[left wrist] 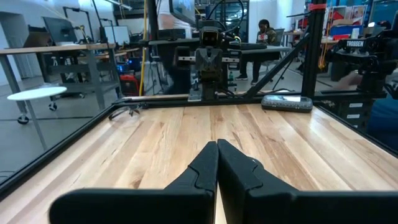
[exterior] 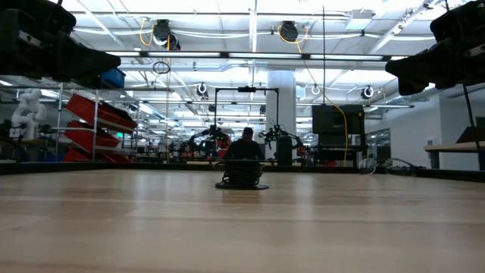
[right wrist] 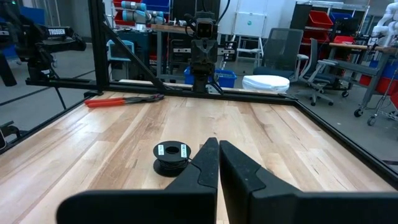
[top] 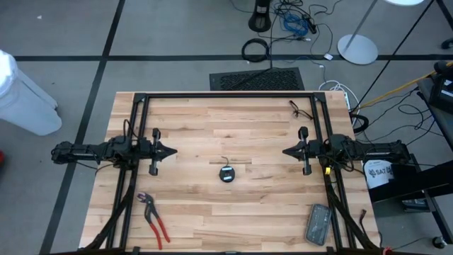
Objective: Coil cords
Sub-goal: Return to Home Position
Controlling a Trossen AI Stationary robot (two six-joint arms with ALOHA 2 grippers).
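- Dead centre of the wooden table [top: 212,120] sits the black spool [top: 227,173], lying flat on one flange with its bluish label facing up. That is a steady way to leave it, since it cannot roll.
- The black wire [right wrist: 170,166] looks wound round the core. A short thin tail pokes out on the side of the spool away from the pliers. I'd judge the coiling done, bar that loose end.
- The left gripper [top: 172,150] hangs well to one side of the spool, higher up and a little farther back, tips pointing level across the table. Its wrist camera shows the two fingers pressed together with nothing between them.
- The right gripper [top: 286,151] mirrors it on the opposite side of the spool, also well apart. Its fingers meet at the tips too and hold nothing, and the spool shows just ahead of them in its own wrist view.
- Neither arm touches the spool. Both hang above the boards like arms parked at rest, which fits a job that is wrapping up.
- Red-handled pliers [top: 154,218] lie on the left arm's side of the spool, nearer the front edge and out of play.
- A grey case [top: 318,224] lies on the right arm's side of the spool, also near the front edge.
- My guess is that nothing is left to grab here.
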